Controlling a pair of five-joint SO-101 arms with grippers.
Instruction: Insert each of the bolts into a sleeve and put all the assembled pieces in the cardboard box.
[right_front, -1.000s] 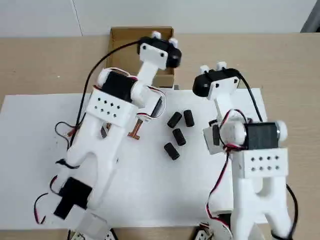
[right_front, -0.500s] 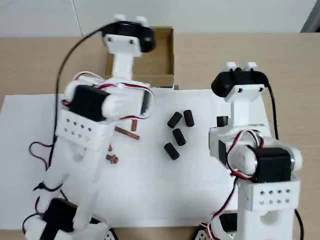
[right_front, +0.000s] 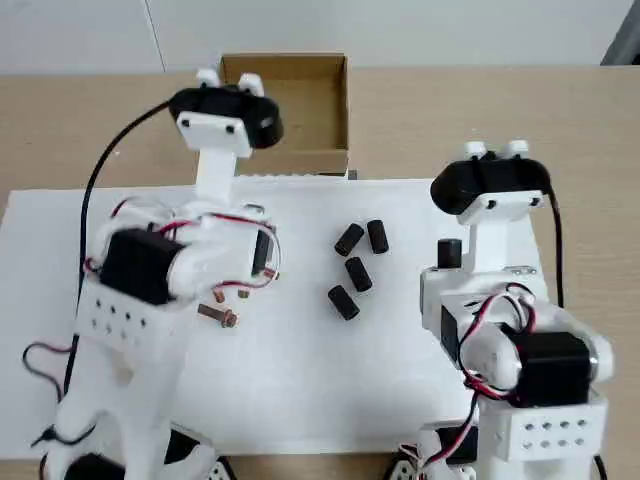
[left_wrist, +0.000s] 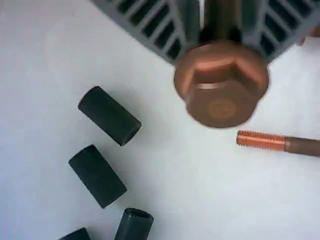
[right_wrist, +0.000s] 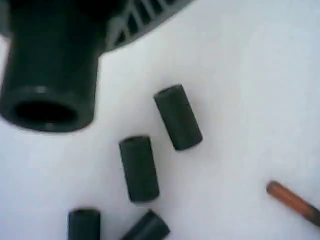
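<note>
Black sleeve (right_wrist: 50, 75) in the jaws — four loose sleeves (right_wrist: 178, 117), perhaps a bolt (right_wrist: 295, 202), nearby.

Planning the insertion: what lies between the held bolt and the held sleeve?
Four loose black sleeves on the white paper, seen in the high view.

A white sheet (right_front: 320, 380) is lying flat across the wooden table (right_front: 80, 130), leaving bare wood showing along the far edge.
</note>
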